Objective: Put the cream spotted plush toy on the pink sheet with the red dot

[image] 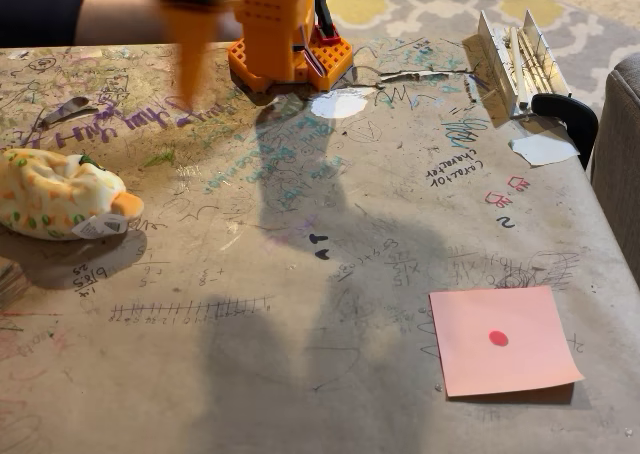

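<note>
The cream spotted plush toy (pixel 58 194) lies on its side at the table's left edge, its orange nub and white tag facing right. The pink sheet with the red dot (pixel 503 340) lies flat at the front right, with nothing on it. The orange arm's base (pixel 290 46) stands at the back centre. Its gripper (pixel 190 49) hangs blurred at the back left, above the table and well behind the toy, touching nothing. The blur hides how its jaws stand.
White paper scraps (pixel 338 104) (pixel 543 149) lie near the base and at the back right. A metal rail piece (pixel 520 59) and a black clamp (pixel 572 112) sit at the back right corner. A person's forearm (pixel 110 14) rests behind the table.
</note>
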